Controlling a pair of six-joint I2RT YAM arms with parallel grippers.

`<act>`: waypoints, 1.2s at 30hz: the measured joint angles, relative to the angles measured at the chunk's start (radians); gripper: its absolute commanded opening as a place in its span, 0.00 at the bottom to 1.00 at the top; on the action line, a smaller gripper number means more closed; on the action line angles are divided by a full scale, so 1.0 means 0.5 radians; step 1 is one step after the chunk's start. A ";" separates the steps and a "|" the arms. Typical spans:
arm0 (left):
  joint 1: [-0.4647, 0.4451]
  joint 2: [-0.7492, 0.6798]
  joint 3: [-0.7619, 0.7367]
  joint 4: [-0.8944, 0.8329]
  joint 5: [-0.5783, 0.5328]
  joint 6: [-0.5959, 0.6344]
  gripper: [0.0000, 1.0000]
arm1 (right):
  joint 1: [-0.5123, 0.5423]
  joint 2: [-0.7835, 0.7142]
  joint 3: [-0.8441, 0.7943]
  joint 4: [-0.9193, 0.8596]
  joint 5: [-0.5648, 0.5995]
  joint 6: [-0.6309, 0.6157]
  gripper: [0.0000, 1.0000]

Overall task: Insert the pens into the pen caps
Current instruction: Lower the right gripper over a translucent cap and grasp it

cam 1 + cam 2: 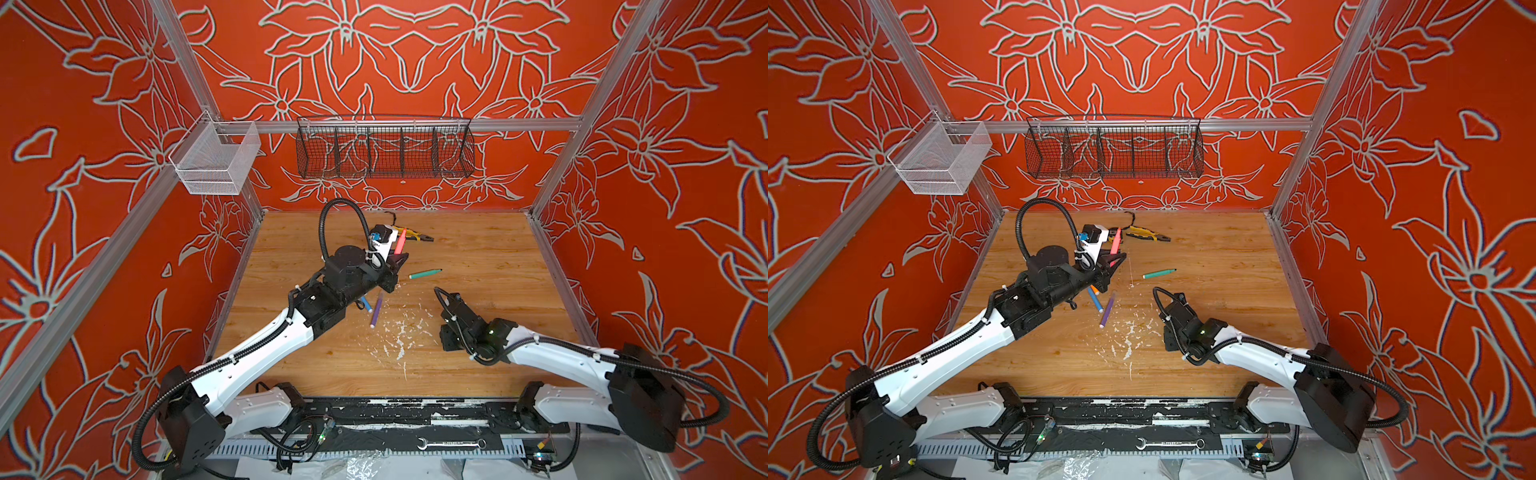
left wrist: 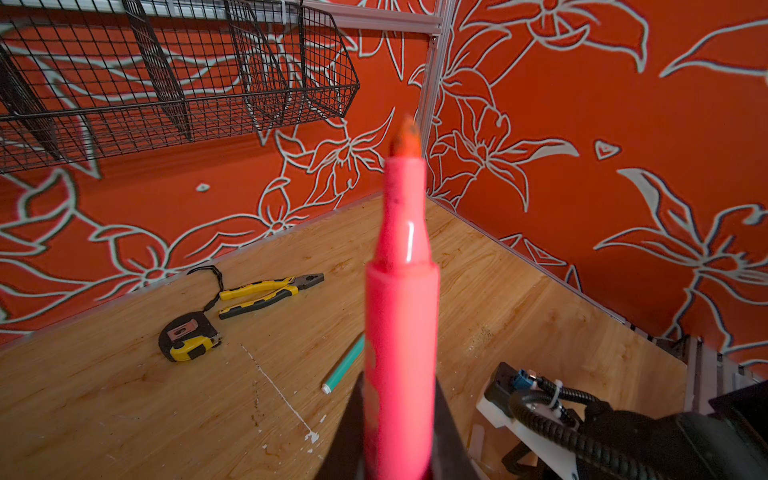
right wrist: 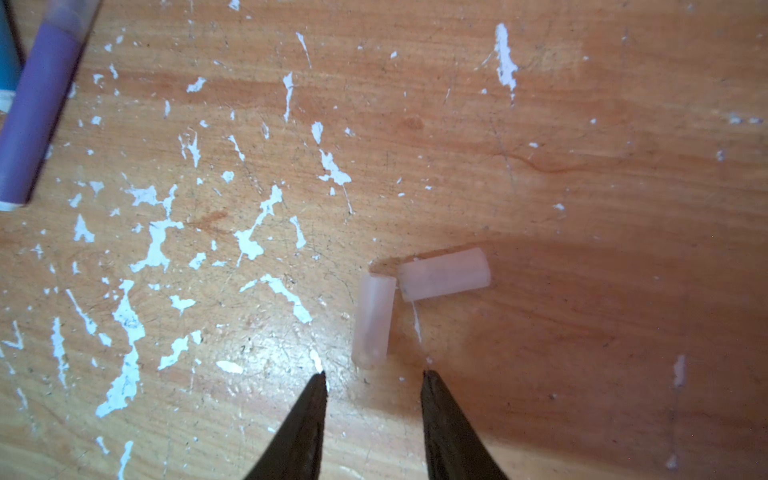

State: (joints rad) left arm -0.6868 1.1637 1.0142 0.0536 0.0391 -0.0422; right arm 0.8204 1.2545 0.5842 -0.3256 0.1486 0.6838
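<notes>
In a top view my left tool (image 1: pixel 397 258) grips the pink-red pen (image 1: pixel 401 241) upright; the caps look too faint to find there. In the right wrist view my right tool (image 3: pixel 372 376) hangs part-open and empty, just short of two pen caps (image 3: pixel 374 320) on the counter (image 3: pixel 582 166). This is the cap-fetching step, I judge. Next I straddle the nearer one and close.

A light-brown wood-grain tabletop (image 1: pixel 498 257) carries everything. White paint-like flecks (image 1: pixel 401 332) are scattered across its near middle. A slim green marker pen (image 1: pixel 424 273) lies alone near the centre. Nearer the front, a purple marker pen (image 1: pixel 376 310) and a blue marker pen (image 1: pixel 1095 299) lie just beside each other. By the far edge rest yellow-and-black pliers (image 2: pixel 266 293), with a black-and-yellow tape measure (image 2: pixel 189 336) near them. A small translucent plastic cap (image 3: pixel 372 320) and a second translucent cap (image 3: pixel 444 274) lie on their sides at an angle, ends almost touching.
</notes>
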 measured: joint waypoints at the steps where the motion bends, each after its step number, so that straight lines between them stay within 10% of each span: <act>1: 0.000 0.000 0.000 -0.001 0.000 0.000 0.00 | 0.000 0.032 0.011 0.002 0.000 0.002 0.38; 36: 0.002 -0.020 -0.002 0.000 0.000 0.001 0.00 | 0.009 0.552 0.377 -0.193 0.085 -0.031 0.26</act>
State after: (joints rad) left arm -0.6861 1.1538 1.0130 0.0536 0.0391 -0.0418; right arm 0.8249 1.5303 0.7727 -0.4221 0.1909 0.6682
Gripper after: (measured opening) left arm 0.146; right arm 0.264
